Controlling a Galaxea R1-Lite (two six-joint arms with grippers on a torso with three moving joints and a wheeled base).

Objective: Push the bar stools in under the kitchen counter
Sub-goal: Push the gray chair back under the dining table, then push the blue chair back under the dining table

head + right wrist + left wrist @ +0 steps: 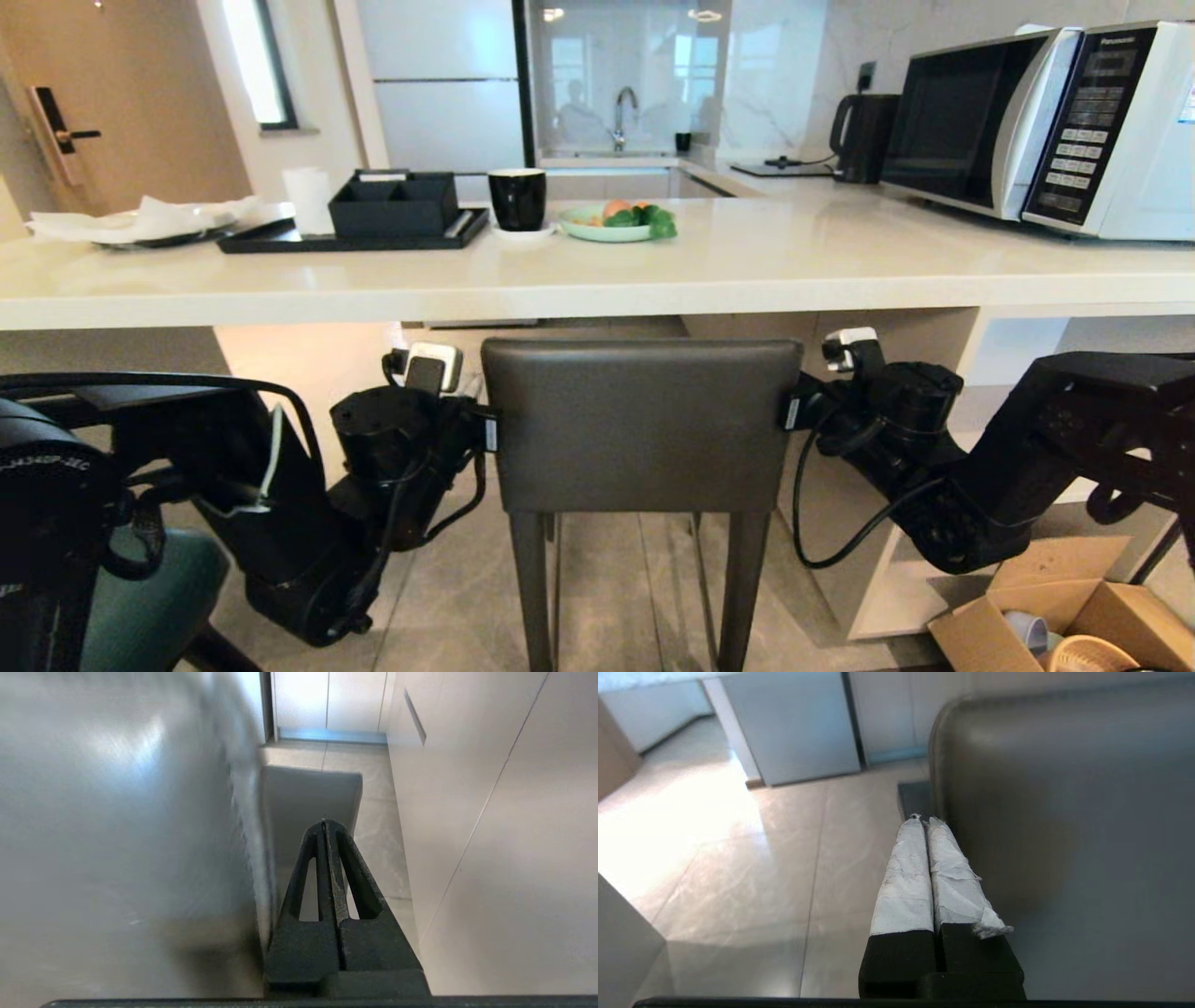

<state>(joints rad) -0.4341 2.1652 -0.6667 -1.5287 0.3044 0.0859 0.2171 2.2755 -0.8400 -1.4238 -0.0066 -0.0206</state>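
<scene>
1. Nearest, the teal bar stool point(149, 597) shows only as a seat corner at the bottom of the head view, well back from the kitchen counter point(597, 271) and apparently not yet pushed in; most of it is hidden by the left arm, so its exact stance is unclear.
2. Next, the grey bar stool point(641, 425) stands square-on just before the counter's front edge, its backrest top a little below the slab and its legs on the tiled floor point(448, 597). By this view its seat seems partly under the counter, so that half of the job looks nearly done.
3. The left gripper point(924, 821), its taped fingers pressed together and holding nothing, lies along the backrest's left side edge.
4. The right gripper point(325, 823), fingers likewise together and empty, sits just beside the backrest's right side edge, between the stool and the counter's white side panel point(490, 858).
5. A cardboard box point(1064, 607) with a woven basket sits on the floor near the counter's shelf end, to the right of the grey stool; it could obstruct the base, not the stool's path.
6. On the counter top: a black tray point(355, 233), a black mug point(518, 198), a plate of vegetables point(616, 222), a kettle point(864, 135) and a microwave point(1046, 126).
7. Beyond the counter, a sink tap point(624, 114).
</scene>
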